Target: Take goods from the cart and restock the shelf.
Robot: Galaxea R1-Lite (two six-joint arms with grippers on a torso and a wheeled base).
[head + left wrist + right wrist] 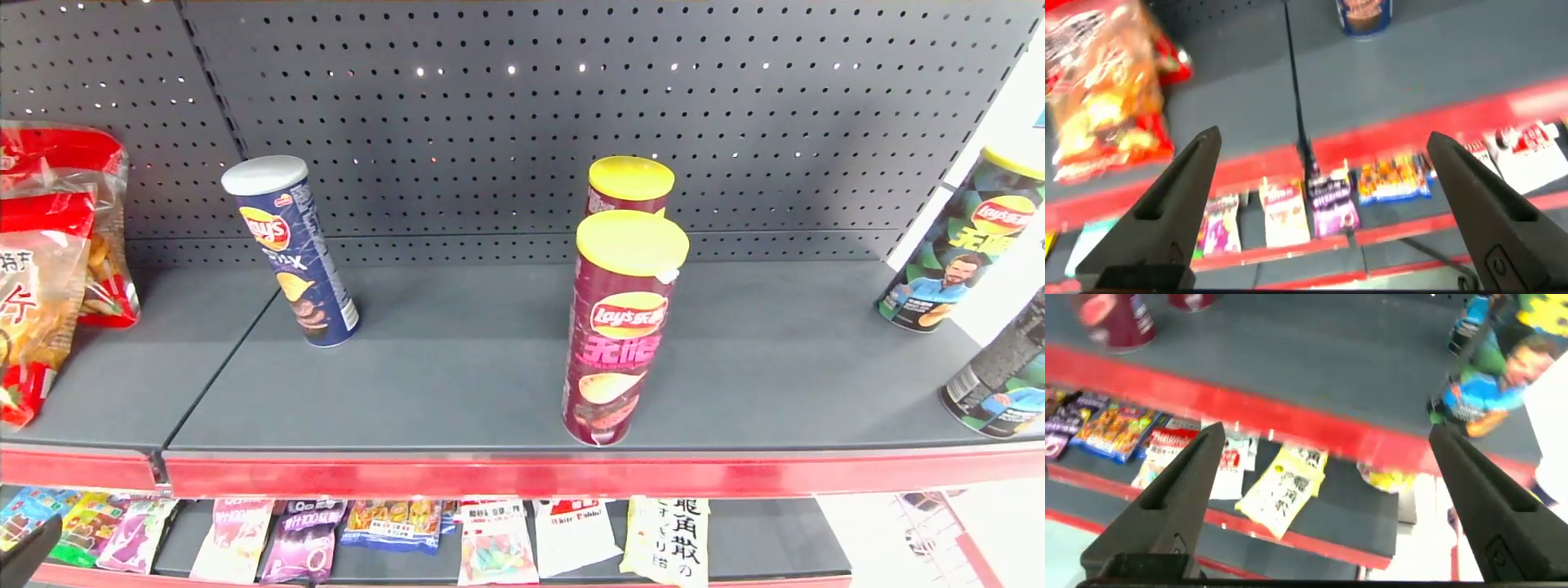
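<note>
Your shelf (457, 359) carries a maroon can (622, 327) upright near its red front edge. A second maroon can (630, 184) stands just behind it, and a blue can (292, 249) well to the left. At the right end stand green cans (959, 245), at the left bags (49, 245). Your left pincer (1323, 135) and right pincer (1327, 429) are spread, holding nothing.

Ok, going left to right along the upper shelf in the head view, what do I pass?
red snack bags → blue chip can → front maroon chip can → green chip can
</note>
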